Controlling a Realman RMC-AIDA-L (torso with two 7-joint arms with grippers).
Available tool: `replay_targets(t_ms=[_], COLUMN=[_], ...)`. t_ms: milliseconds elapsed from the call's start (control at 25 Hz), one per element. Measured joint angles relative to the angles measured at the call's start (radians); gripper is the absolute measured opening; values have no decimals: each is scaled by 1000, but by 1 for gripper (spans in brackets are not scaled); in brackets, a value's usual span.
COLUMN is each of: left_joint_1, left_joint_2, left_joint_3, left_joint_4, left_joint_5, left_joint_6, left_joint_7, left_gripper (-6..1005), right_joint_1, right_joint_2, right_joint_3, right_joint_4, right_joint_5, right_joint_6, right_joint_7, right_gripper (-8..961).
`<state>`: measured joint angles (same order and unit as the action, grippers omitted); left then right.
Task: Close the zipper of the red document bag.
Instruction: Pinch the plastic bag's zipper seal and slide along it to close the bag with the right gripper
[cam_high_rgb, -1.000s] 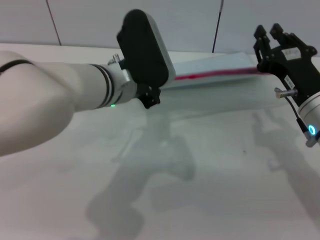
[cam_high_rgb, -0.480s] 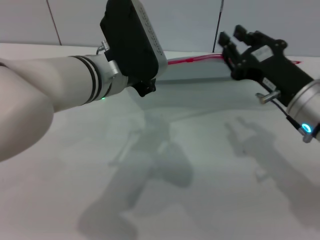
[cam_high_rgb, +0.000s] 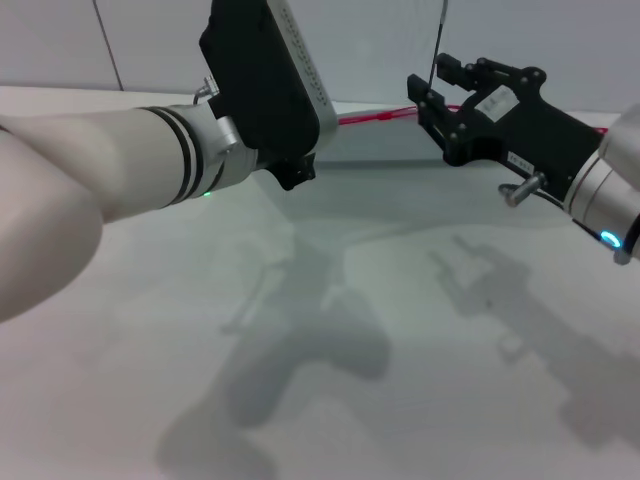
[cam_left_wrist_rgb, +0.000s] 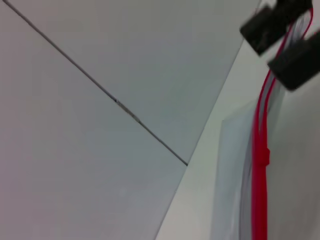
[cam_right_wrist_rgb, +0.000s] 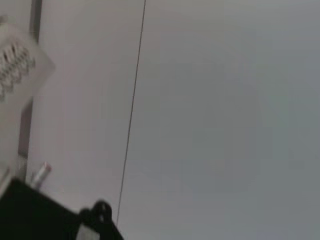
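The red document bag (cam_high_rgb: 395, 143) lies at the far side of the table, pale and translucent. Its zipper (cam_high_rgb: 375, 117) shows as a thin red strip along the near long edge. My right gripper (cam_high_rgb: 432, 88) reaches in from the right and sits at that strip. In the left wrist view the zipper (cam_left_wrist_rgb: 259, 165) runs up the bag (cam_left_wrist_rgb: 232, 180) and passes between the right gripper's two black fingertips (cam_left_wrist_rgb: 267, 29), which stand apart. A small red bump on the strip may be the slider (cam_left_wrist_rgb: 265, 153). My left arm's black-and-white wrist housing (cam_high_rgb: 265, 85) hides the left gripper, close to the bag's left end.
The white table (cam_high_rgb: 400, 330) spreads toward me, crossed by both arms' shadows. A grey wall with a dark vertical seam (cam_high_rgb: 438, 45) rises just behind the bag. The right wrist view shows wall, a black arm part (cam_right_wrist_rgb: 45, 215) and a pale vented housing at its left edge.
My right gripper has swung left along the red strip, from the bag's right end toward its middle. The left arm's end rose, and the red edge now sits higher and farther back.
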<state>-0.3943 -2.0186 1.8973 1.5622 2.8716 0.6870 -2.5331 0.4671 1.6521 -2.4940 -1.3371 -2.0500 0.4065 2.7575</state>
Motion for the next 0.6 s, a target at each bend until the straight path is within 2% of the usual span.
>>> replay_targets(t_ms=[120,240,320,480,560,600], left_joint_1=[0,3,5,6,4,3], left_joint_2=[0,1,1,1,1,1], left_joint_3=[0,-5,-7,-8,-8,-8], left_joint_4=[21,32,37,53,57,58], left_joint_5=[0,0,0,0,0,0], left_joint_6=[12,17,22,46,54,55], left_joint_7=[1,3,3,4,4,4], left_gripper=[73,75,77,80,82,83], right_joint_1=[-30,-58,-81,-135,-165,-175], right_joint_2=[19,66,108,230,309,333], right_joint_3=[90,178,235,382,457,484], right_joint_4=[-28,-45,-57,-88,-100,-102], right_joint_5=[-85,-179,-233,-312,-345,-354], right_joint_6=[-128,-233,-297,-459,-534,-557], right_joint_7=[-2,-13,-52,-216,-318,-360], right_gripper=[339,339,338,338,338,338])
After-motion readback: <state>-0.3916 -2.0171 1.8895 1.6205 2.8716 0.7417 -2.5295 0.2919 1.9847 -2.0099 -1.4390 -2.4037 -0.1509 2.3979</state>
